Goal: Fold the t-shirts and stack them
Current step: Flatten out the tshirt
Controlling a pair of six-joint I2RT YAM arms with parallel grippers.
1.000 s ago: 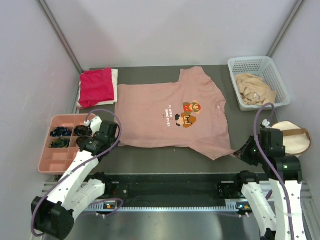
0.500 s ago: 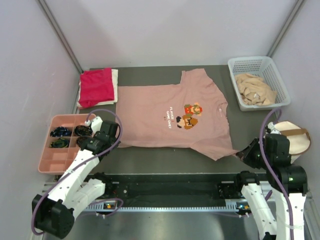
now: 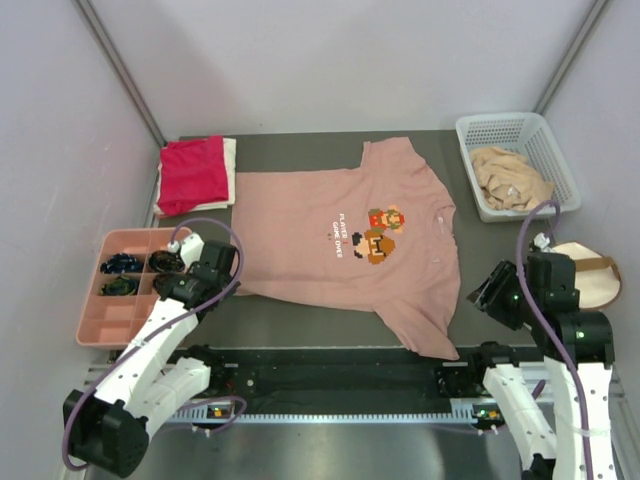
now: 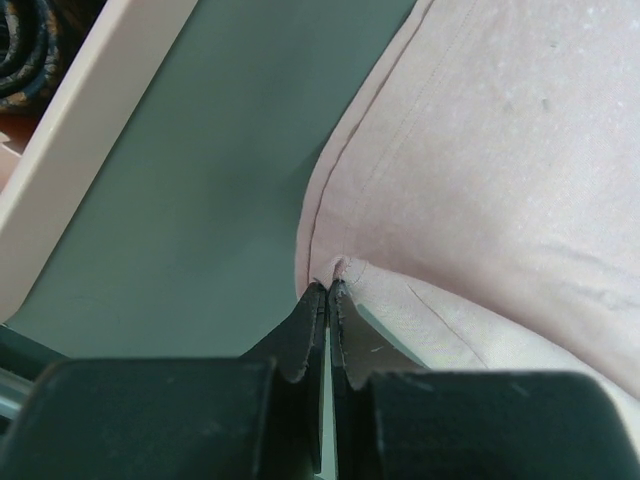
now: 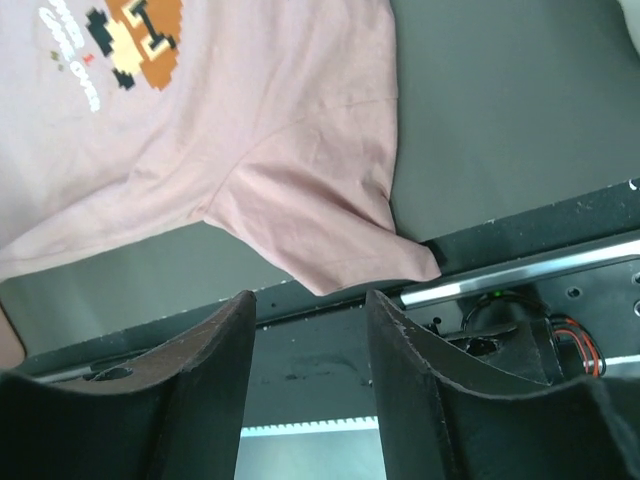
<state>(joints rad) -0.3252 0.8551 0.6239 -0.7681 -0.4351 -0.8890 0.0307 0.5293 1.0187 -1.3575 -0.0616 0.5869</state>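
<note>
Pink t-shirt (image 3: 340,235) sleeve pulled nearer, soft cloth creased.

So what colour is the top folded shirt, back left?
The folded cloth shirt is red, clearest in the top external view.

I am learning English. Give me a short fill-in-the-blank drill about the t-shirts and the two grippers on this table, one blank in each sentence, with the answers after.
1. The left gripper is ___ on the hem of the pink t-shirt.
2. The right gripper is ___ and holds nothing.
3. The tan t-shirt lies in the white ___.

Missing words: shut; open; basket.
</note>
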